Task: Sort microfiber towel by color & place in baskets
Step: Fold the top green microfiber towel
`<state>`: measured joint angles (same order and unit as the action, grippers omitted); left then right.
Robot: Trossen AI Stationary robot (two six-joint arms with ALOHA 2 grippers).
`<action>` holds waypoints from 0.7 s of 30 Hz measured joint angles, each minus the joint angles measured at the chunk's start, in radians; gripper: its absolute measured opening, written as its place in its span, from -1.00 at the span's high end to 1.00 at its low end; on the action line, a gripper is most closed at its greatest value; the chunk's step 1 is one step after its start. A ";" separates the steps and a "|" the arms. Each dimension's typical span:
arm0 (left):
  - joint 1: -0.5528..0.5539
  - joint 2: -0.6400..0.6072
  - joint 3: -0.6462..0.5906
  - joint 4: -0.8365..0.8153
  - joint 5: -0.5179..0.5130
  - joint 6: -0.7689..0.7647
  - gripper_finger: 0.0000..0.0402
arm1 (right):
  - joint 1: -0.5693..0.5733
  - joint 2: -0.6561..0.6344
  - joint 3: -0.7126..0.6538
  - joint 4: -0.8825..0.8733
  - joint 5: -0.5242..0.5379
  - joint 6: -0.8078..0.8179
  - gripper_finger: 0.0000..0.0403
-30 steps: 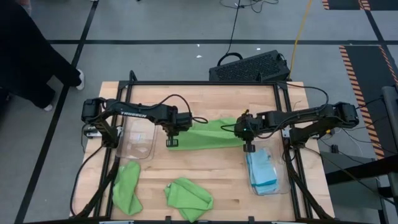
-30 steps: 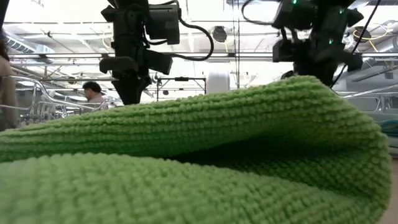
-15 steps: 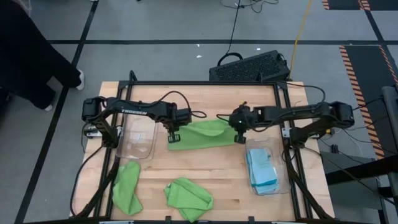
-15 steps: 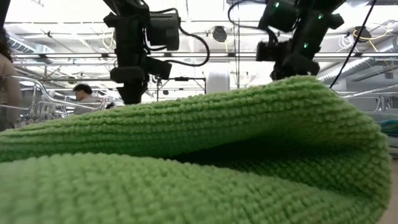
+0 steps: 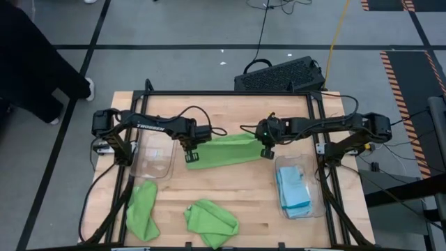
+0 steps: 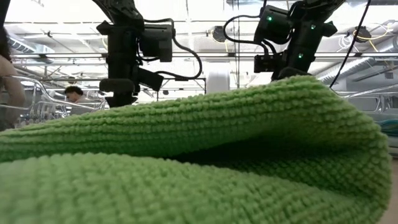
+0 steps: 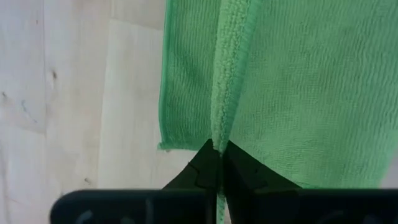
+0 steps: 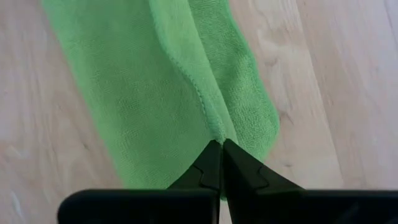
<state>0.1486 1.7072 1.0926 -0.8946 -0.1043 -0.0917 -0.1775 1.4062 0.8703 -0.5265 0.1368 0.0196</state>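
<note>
Top view: we are seeing a lime green towel (image 5: pixel 221 149) stretching between both claws at mid-table. The left gripper (image 5: pixel 190 156) is pinching its edge on the side nearest the empty clear basket (image 5: pixel 155 155); the right gripper (image 5: pixel 265 152) is pinching the opposite end, nearest the basket holding blue towels (image 5: pixel 293 188). Whether the towel is touching the table (image 5: pixel 230 111) is unclear. Both jaws are pressing together on cloth.

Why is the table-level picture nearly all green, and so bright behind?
Low view: a lime green towel lies close against the lens, filling the picture, while the room's ceiling lights wash out the background. High view: evenly lit, and the same towel lies at the table's near edge.
</note>
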 joint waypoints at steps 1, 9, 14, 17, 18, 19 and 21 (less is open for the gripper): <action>0.000 0.000 -0.006 0.013 0.000 -0.007 0.94 | -0.005 0.000 0.000 0.000 0.000 0.010 1.00; 0.000 0.000 -0.018 0.116 0.005 0.009 0.88 | -0.040 0.000 0.000 -0.001 -0.002 0.032 1.00; 0.000 0.000 -0.018 0.138 0.003 0.017 0.77 | -0.058 0.000 0.000 -0.002 -0.002 0.047 1.00; 0.001 0.000 -0.018 0.138 0.001 0.023 0.74 | -0.059 0.000 0.000 -0.005 -0.002 0.047 1.00; 0.001 0.000 -0.018 0.138 -0.001 0.029 0.74 | -0.059 0.001 0.000 -0.004 -0.002 0.046 1.00; 0.001 0.000 -0.018 0.137 -0.001 0.032 0.74 | -0.059 0.003 0.000 -0.004 -0.003 0.046 0.99; 0.001 0.000 -0.018 0.137 -0.001 0.034 0.74 | -0.059 0.014 0.000 -0.005 -0.006 0.045 0.98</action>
<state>0.1493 1.7070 1.0744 -0.7580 -0.1055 -0.0578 -0.2363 1.4200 0.8703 -0.5312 0.1311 0.0650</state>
